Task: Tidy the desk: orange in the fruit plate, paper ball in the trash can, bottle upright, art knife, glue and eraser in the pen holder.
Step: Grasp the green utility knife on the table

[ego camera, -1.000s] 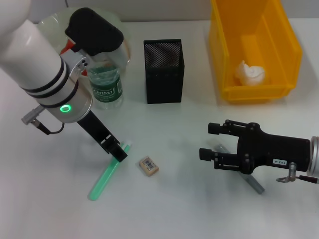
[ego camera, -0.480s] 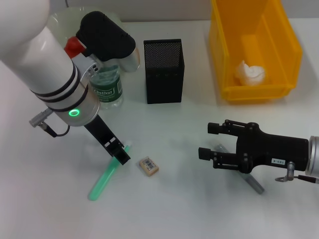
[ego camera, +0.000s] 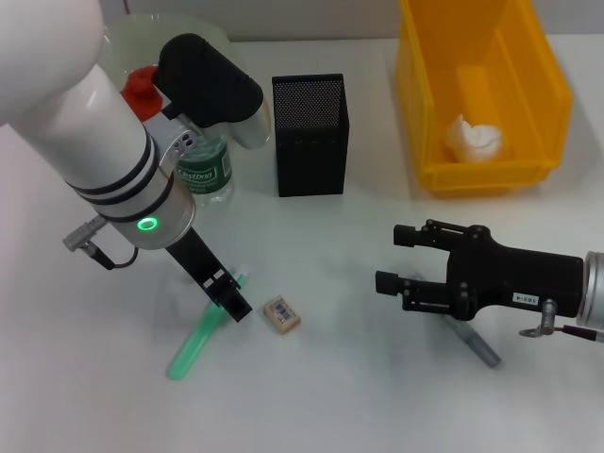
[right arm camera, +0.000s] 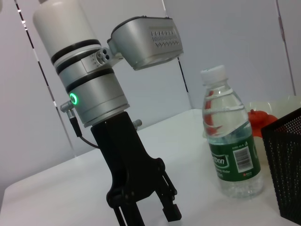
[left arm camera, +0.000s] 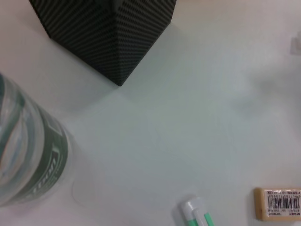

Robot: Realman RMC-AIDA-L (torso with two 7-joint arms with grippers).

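Reaching for the glue beside a crowded bottle and eraser

Hanging low over the surface (ego camera: pixel 311 396), the left end effector (ego camera: pixel 229 300) has its black fingers down at the white-tipped end of the glue (ego camera: pixel 196 342), which lies flat and slanted on the surface. The right wrist view shows those fingers wide open with nothing between them, so no grip is made. A judgement: if they close off-centre on the slim stick, it could roll or pivot away, or lift by one end and swing.

Behind the arm, the orange (ego camera: pixel 142 83) sits in the fruit plate (ego camera: pixel 121 36), and the bottle (ego camera: pixel 203 162) stands upright just beside the left arm's wrist; a wide swing toward the pen holder (ego camera: pixel 310 134) could tip it over.

Just right of the glue tip lies the eraser (ego camera: pixel 282 314), apart from it but near; a sliding stick or a spread finger could nudge it.

The pen holder stands upright and looks empty from above. Its mouth is narrow, so a tilted stick could catch the mesh rim.

Farther right, the paper ball (ego camera: pixel 475 138) already rests in the trash can (ego camera: pixel 483 87).

The right end effector (ego camera: pixel 394 257) hovers open and empty over a grey stick (ego camera: pixel 477 343), probably the art knife; both arms heading for the holder together could collide.
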